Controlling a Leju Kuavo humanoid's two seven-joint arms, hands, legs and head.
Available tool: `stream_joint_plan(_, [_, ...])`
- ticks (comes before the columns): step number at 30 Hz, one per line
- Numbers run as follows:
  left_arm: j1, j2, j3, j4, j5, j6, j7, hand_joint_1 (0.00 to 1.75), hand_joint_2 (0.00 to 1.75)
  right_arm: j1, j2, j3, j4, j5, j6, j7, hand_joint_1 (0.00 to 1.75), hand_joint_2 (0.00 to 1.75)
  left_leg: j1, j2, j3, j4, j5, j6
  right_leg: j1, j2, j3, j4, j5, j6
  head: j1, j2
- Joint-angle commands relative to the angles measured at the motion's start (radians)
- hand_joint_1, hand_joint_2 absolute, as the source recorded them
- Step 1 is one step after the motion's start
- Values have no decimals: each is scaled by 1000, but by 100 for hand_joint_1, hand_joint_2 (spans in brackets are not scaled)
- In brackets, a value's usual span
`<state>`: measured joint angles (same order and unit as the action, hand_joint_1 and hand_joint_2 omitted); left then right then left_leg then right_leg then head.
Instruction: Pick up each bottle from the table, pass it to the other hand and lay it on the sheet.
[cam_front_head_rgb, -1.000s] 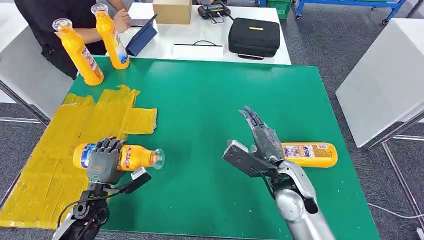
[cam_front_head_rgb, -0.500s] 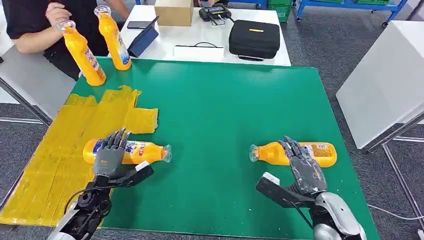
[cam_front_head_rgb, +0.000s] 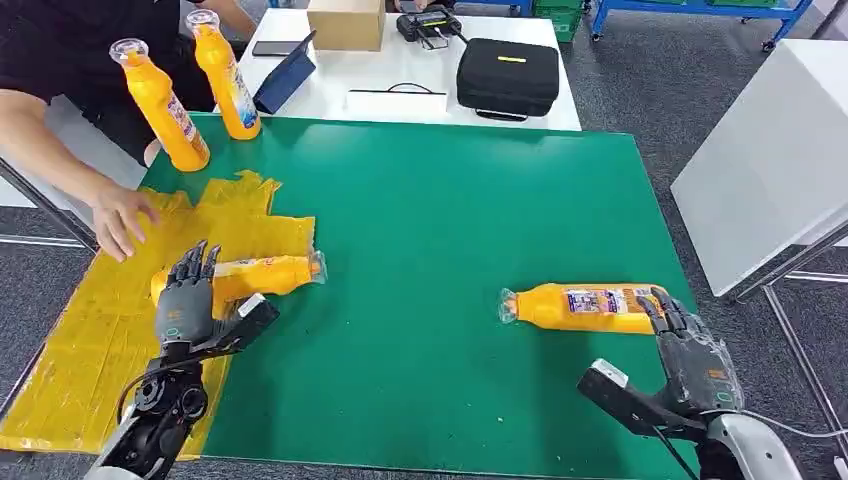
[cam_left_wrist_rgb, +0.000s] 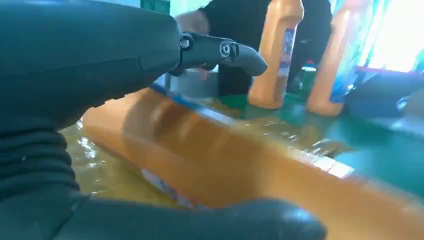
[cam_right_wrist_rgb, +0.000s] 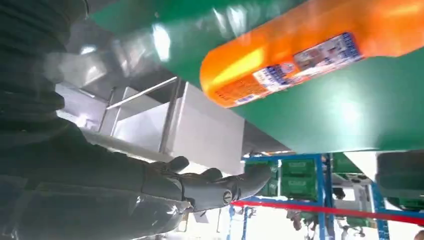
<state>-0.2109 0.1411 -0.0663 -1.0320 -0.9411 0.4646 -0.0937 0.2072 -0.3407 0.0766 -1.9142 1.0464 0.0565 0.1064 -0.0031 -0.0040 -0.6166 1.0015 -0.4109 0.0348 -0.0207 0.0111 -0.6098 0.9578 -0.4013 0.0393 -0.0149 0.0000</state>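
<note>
An orange bottle lies on its side at the right edge of the yellow sheet, its cap pointing right. My left hand is at its base end, fingers spread and straight, gripping nothing. The left wrist view puts the bottle between the thumb and fingers of that hand without a grip. A second orange bottle lies on the green mat at the right. My right hand is open just near its base; in the right wrist view the bottle is apart from the fingers.
Two more orange bottles stand upright at the mat's far left corner. A person's hand rests on the sheet just beyond my left hand. A white table behind carries a black case, a box and a tablet.
My left hand has let go of the bottle, which now lies further onto the sheet. My right hand drew back toward the near edge. A person's hand has reached onto the sheet.
</note>
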Motion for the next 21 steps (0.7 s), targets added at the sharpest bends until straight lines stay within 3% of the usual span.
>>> stream_joint_plan(1, [94, -54, 64, -421, 503, -186, -130, 0, 0, -36, -25, -137, 167, -23, -9, -49, 0, 175, 1, -1, 2, 2, -3, -2, 1, -2, 3, 1, -2, -2, 0, 0])
stream_joint_plan(7, [103, -24, 3, -462, 648, -219, -166, 0, 0, -82, -47, -137, 269, -49, -12, -74, 0, 175, -1, 0, 1, 0, -1, -1, 0, 0, 2, -1, 0, -2, 0, 0])
stream_joint_plan(10, [98, -26, -16, -476, 846, -326, -160, 0, 0, -118, -62, -101, 332, -44, -2, -62, 0, 175, -1, 1, 2, 0, -1, -2, 0, 0, 3, -1, 0, -2, 0, 0])
stream_joint_plan(13, [65, -6, -61, -459, 996, -426, -145, 0, 0, -240, -85, -10, 473, -30, 0, -64, 0, 175, 0, 2, 2, 0, -1, -1, 0, 2, 2, -2, 1, -2, 0, 0])
stream_joint_plan(21, [55, 7, -103, -469, 999, -425, -156, 0, 0, -304, -121, 97, 538, -76, -21, -81, 0, 175, 0, 1, 1, 0, 1, 0, 0, 1, 2, -1, 2, 0, 0, 0])
